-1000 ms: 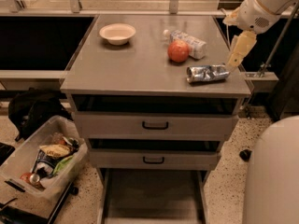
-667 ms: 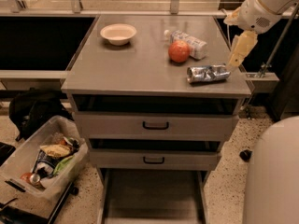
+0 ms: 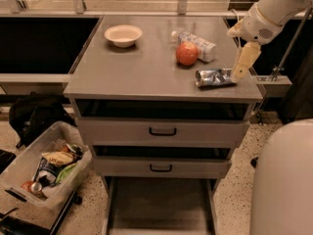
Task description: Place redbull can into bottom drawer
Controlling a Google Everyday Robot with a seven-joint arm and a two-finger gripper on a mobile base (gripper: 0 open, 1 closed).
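Gripper has edged down over the last second and is now right of the apple, at the can's far end. Open or closed: cannot tell. Can unmoved, on its side, front-right of apple. Drawer open, well below apple. Judged: grasp pending.

loc: lab/office | evid: grey metal drawer cab, speckled flr | gripper by redbull can
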